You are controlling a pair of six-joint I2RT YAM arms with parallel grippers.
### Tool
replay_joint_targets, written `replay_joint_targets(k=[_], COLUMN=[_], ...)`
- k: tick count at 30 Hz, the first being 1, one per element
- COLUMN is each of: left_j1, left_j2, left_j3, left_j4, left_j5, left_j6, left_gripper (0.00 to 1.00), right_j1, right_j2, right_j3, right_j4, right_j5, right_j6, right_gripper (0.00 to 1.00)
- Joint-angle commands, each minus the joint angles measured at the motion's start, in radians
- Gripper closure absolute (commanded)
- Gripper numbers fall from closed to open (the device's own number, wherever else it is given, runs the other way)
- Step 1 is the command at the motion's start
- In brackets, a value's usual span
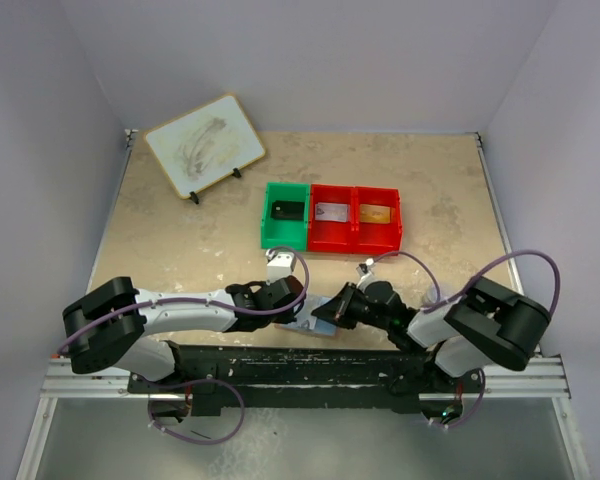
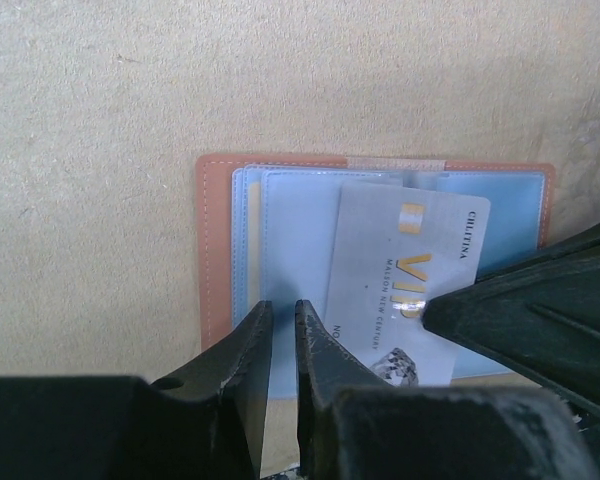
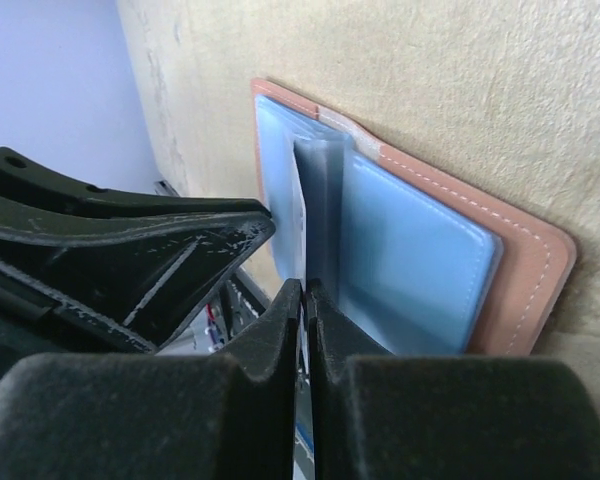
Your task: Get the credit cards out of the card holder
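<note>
Card holder (image 1: pixel 311 326) lies open, flat on counter (image 1: pixel 180 250), at 6 o'clock by the near edge. Left end effector (image 2: pixel 280 312) comes in from the holder's 10 o'clock, fingers almost pressed together, tips on blue inner panel (image 2: pixel 290 230). Right end effector (image 3: pixel 303 292) at 3 o'clock, pinching silver card (image 2: pixel 405 260), which sits partly out of its pocket.

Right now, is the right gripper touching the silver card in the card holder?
Touching. The right wrist view shows the right gripper closed on the edge of the silver card, with no gap visible at either fingertip.
</note>
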Motion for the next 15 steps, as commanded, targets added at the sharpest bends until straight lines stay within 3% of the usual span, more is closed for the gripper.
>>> replay_joint_targets(k=[1, 7, 15], left_j1=[-0.002, -0.002, -0.003], left_j2=[-0.022, -0.045, -0.111], left_j3=[0.001, 0.013, -0.001], left_j4=[-0.009, 0.011, 0.166], left_j5=[-0.004, -0.002, 0.076], left_j6=[0.022, 0.041, 0.057], left_gripper=[0.88, 0.84, 0.69], right_j1=[-0.008, -0.01, -0.012], right_j2=[-0.11, -0.174, -0.155], right_j3=[0.003, 0.084, 0.052], right_j4=[-0.155, -0.361, -0.288], right_j5=[0.057, 0.063, 0.062], right_j6=[-0.047, -0.14, -0.106], right_gripper=[0.94, 0.92, 0.9])
